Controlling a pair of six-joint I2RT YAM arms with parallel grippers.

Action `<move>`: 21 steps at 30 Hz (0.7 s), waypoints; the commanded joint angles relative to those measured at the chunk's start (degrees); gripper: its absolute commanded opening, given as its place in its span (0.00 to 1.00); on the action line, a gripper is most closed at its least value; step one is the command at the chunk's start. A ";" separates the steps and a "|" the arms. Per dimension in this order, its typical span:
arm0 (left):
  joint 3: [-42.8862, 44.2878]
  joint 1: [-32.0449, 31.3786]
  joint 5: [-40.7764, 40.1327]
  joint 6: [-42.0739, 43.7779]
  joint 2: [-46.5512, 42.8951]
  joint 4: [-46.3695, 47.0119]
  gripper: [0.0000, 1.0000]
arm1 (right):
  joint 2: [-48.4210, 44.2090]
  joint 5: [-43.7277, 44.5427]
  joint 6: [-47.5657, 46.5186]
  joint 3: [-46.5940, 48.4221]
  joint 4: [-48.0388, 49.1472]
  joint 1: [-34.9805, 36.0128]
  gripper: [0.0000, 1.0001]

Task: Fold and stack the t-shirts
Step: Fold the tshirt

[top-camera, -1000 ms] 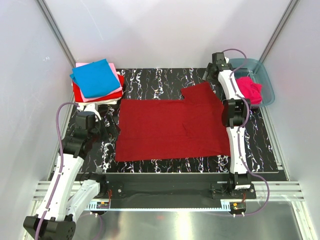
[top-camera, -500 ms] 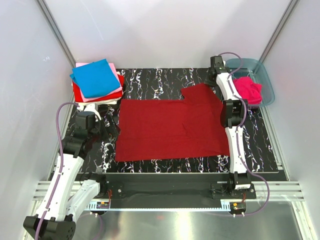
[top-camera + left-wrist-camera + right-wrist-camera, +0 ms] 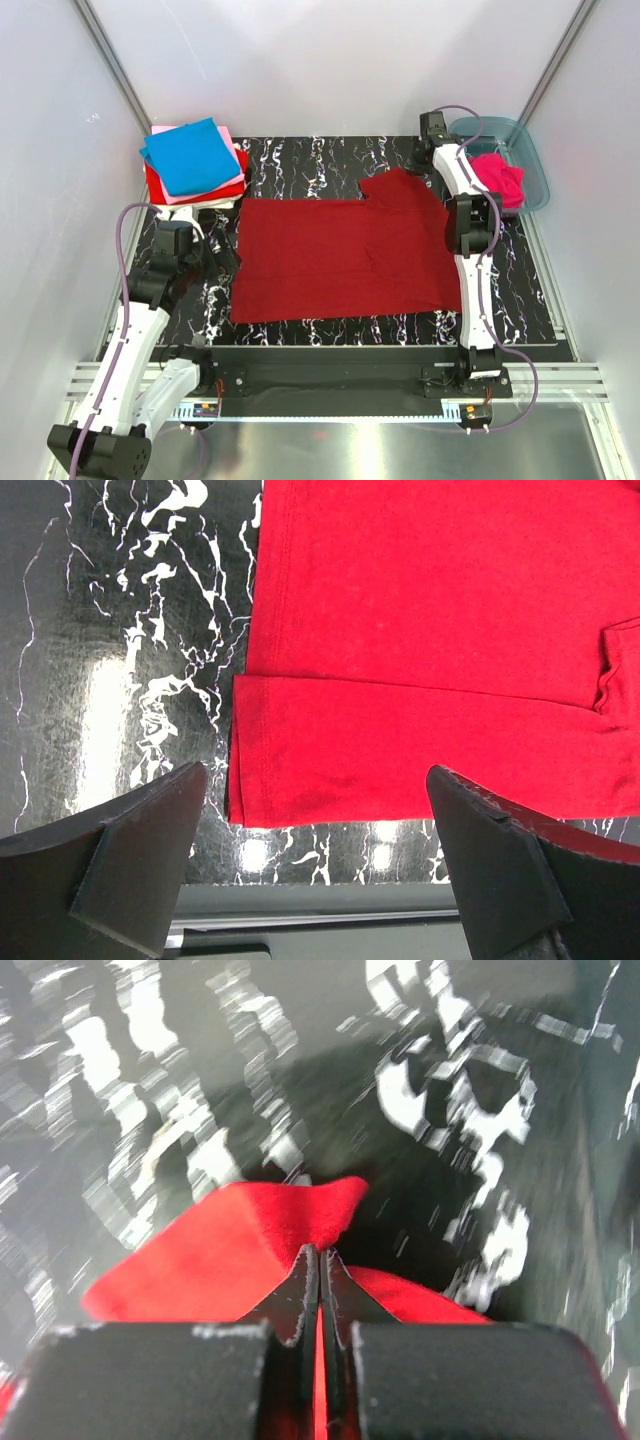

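Note:
A large dark red t-shirt (image 3: 340,255) lies spread flat on the black marbled table (image 3: 300,160). My right gripper (image 3: 424,160) (image 3: 320,1252) is at the shirt's far right sleeve, shut on a pinch of the red cloth (image 3: 270,1230), which rises in a small peak off the table. At the shirt's left edge my left gripper (image 3: 222,255) (image 3: 315,775) hovers open, with the near left corner of the shirt (image 3: 300,770) below and between its fingers, not touching. A folded stack of t-shirts (image 3: 195,160), bright blue on top, sits at the far left.
A translucent blue-grey tub (image 3: 535,165) at the far right holds a crumpled hot pink t-shirt (image 3: 497,178). White walls close in the table on three sides. The table's front edge and a metal rail (image 3: 300,920) lie just below the left gripper.
My right gripper has closed on the far right sleeve, which now puckers upward. The left arm has shifted only slightly and stays open.

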 commanded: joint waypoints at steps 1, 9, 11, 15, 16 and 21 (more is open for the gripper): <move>-0.15 0.10 -1.10 -0.20 0.03 2.15 0.99 | -15.64 -2.80 -1.18 -5.72 6.40 3.64 0.00; -0.06 0.10 -2.60 -0.46 0.47 1.89 0.99 | -39.88 -3.16 2.16 -34.97 14.57 6.10 0.00; -0.06 0.18 -2.68 -0.46 0.73 1.80 0.99 | -48.15 -2.98 1.63 -44.03 16.34 6.63 0.00; 0.11 0.18 -2.95 -0.55 1.26 1.71 0.99 | -62.47 -2.98 0.40 -57.48 17.04 6.72 0.00; 0.29 0.18 -3.21 -0.72 1.78 1.54 0.99 | -68.42 -2.80 0.05 -62.99 17.48 6.81 0.00; 1.60 0.18 -4.71 -1.25 3.28 4.17 0.99 | -85.93 -2.28 1.45 -75.33 15.73 6.81 0.00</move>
